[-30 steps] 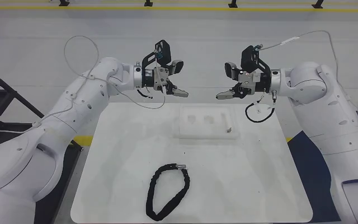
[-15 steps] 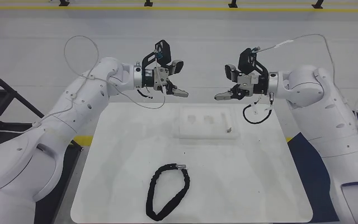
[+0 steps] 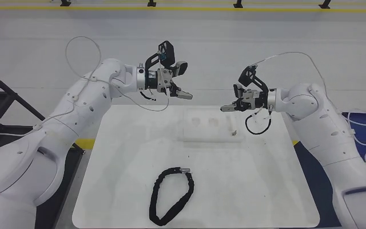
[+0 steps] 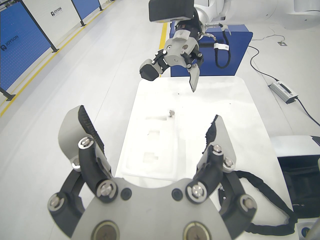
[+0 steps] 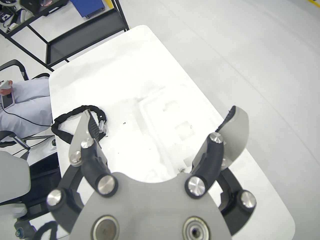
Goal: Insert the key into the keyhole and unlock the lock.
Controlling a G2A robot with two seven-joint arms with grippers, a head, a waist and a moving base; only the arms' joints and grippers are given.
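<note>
We counted one key [image 3: 233,133], one chain lock [image 3: 171,193], one white foam tray [image 3: 206,136] and two grippers over one white table [image 3: 269,189]. The tray sat at the far middle of the table and had three recesses. The key, a small metal piece, lay on the tray at the end of the recess nearest the right arm, and neither gripper touched it. The lock, a black sleeved chain curled into a loop with its metal ends close together, lay on the near part of the table, well apart from the tray and the key. The left gripper [image 3: 184,95] hovered above the far edge of the table, just beyond the tray's left end, with its fingers spread wide and holding nothing. The right gripper [image 3: 225,107] hovered over the tray's far right part, near the key, likewise wide apart and empty. The two grippers faced each other, apart.
</note>
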